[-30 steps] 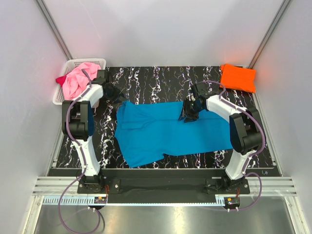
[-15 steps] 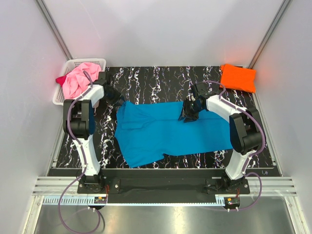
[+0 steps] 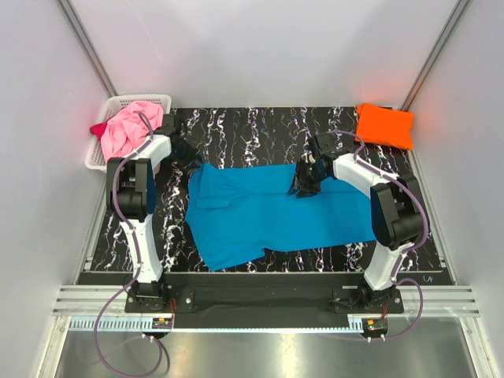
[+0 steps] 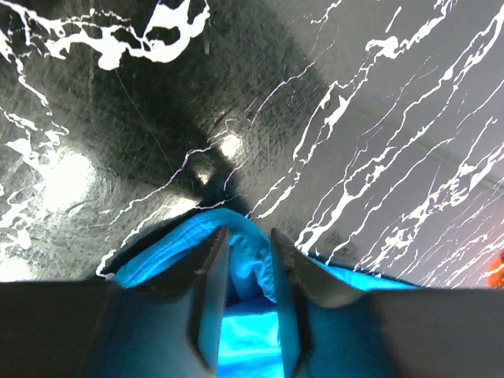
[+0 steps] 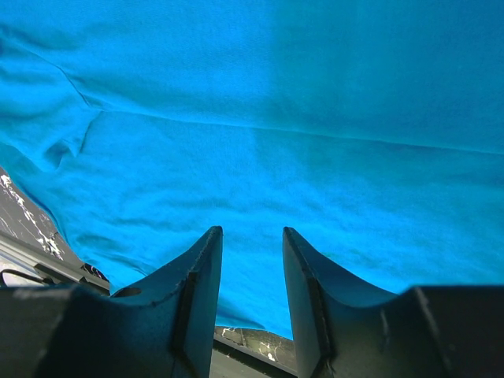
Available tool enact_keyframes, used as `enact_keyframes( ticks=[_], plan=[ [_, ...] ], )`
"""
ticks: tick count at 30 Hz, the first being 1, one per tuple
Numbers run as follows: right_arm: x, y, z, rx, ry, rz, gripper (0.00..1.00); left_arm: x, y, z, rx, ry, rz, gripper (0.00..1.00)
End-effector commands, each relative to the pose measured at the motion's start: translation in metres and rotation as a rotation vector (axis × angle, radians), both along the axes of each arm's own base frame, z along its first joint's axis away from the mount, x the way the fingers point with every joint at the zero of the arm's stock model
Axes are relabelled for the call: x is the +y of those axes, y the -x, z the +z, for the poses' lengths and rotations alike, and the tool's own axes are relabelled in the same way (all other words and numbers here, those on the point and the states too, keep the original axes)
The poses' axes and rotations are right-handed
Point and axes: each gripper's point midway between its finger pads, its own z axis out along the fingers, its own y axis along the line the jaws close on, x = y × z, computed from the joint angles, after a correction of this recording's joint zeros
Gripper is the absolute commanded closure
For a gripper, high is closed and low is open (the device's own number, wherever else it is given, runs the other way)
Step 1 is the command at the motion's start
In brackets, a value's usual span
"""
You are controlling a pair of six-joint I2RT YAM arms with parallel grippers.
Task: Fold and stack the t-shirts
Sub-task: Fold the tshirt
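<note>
Two wrist views, left end effector (image 4: 247, 236) pinching turquoise t-shirt (image 3: 276, 209), right (image 5: 250, 234) probably spread

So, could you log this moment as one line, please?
left gripper: pinching turquoise t-shirt corner | right gripper: above its middle, grip unclear

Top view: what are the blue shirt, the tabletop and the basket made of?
The turquoise t-shirt looks like soft matte knit cloth, likely cotton: it wrinkles and shows a seam. The tabletop is glossy black with white marble veins and lamp glare; stone or laminate, cannot tell. The basket is white lattice, probably moulded plastic.
</note>
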Motion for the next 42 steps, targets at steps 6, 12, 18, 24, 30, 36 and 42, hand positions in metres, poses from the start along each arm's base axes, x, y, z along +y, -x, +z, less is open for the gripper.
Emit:
enact_keyframes(
  ticks=[6, 12, 18, 24, 30, 36, 42],
  plan=[
    [0.009, 0.0, 0.006, -0.019, -0.018, 0.018, 0.57, 0.0, -0.01, -0.006, 0.0, -0.022, -0.005, 1.0],
    [0.016, 0.006, 0.001, -0.004, -0.027, 0.062, 0.57, 0.003, -0.017, -0.013, 0.0, -0.046, 0.002, 1.0],
    [0.021, -0.01, -0.01, 0.0, -0.018, 0.046, 0.59, 0.009, -0.031, -0.003, -0.056, -0.097, -0.016, 1.0],
    [0.02, -0.016, -0.016, 0.005, 0.0, 0.029, 0.6, 0.015, -0.047, 0.012, -0.136, -0.138, -0.041, 1.0],
    [0.018, -0.014, -0.029, 0.034, 0.025, 0.021, 0.59, 0.015, -0.064, 0.039, -0.238, -0.157, -0.058, 1.0],
    [0.016, -0.006, -0.044, 0.087, 0.046, 0.013, 0.61, 0.01, -0.083, 0.066, -0.346, -0.141, -0.084, 1.0],
    [0.016, -0.002, -0.047, 0.098, 0.052, 0.017, 0.61, 0.005, -0.096, 0.078, -0.412, -0.127, -0.096, 1.0]
  ],
)
